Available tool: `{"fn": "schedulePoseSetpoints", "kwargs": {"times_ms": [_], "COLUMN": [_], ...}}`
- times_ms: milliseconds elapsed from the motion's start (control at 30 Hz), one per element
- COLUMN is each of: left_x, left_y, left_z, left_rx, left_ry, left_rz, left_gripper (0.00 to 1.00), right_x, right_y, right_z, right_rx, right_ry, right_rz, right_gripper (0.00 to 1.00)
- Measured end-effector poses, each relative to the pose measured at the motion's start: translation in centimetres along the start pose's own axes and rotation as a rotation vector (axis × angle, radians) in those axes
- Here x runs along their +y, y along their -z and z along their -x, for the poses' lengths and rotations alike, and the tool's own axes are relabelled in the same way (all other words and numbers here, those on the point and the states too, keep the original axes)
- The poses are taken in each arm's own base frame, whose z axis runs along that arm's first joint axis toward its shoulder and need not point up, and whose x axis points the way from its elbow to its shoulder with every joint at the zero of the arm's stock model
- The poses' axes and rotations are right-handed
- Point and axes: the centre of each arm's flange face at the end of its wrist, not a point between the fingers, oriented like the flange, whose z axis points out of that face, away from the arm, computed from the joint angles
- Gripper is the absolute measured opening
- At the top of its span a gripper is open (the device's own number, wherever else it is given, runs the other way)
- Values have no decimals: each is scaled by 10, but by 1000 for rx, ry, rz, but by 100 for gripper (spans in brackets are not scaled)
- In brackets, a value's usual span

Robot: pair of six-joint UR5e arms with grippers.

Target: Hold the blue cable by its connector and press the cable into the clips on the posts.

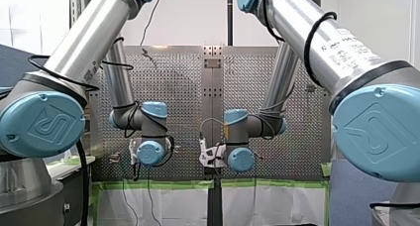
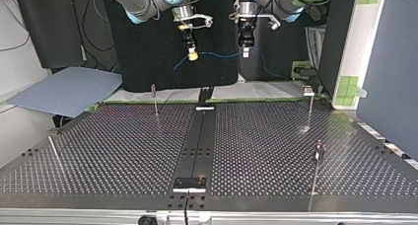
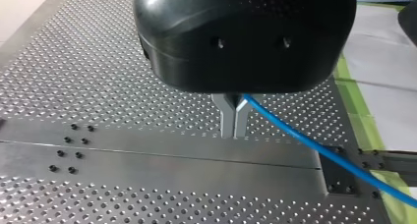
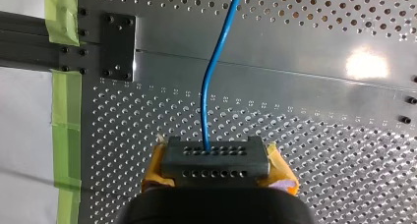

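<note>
Both grippers hang high above the perforated table (image 2: 123, 151). My right gripper (image 4: 216, 164) has its yellow pads (image 4: 281, 171) clamped on the dark connector block (image 4: 215, 155), and the blue cable (image 3: 319, 145) leads out ahead of it. My left gripper (image 3: 234, 121) has its metal fingers (image 3: 227, 117) pinched together on the same cable. The cable spans between the two grippers, well apart from the thin clip posts (image 2: 156, 102).

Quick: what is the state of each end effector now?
Left end effector: closed on the blue cable.
Right end effector: closed on the connector.
</note>
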Motion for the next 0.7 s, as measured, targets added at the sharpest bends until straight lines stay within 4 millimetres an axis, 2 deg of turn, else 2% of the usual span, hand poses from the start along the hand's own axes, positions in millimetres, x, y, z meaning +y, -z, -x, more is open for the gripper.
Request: {"fn": "schedulePoseSetpoints", "kwargs": {"times_ms": [433,700], "left_x": [0,-12], "left_y": [-2,-24], "left_z": [0,27], "left_rx": [2,-43], "left_ry": [-3,55], "left_rz": [-1,-20], "left_gripper": [0,0], "right_x": [0,-2], "right_y": [0,-1], "right_z": [0,-4], "right_rx": [0,5], "right_ry": [0,-6], "right_rz": [0,0], "right_gripper": [0,0]}}
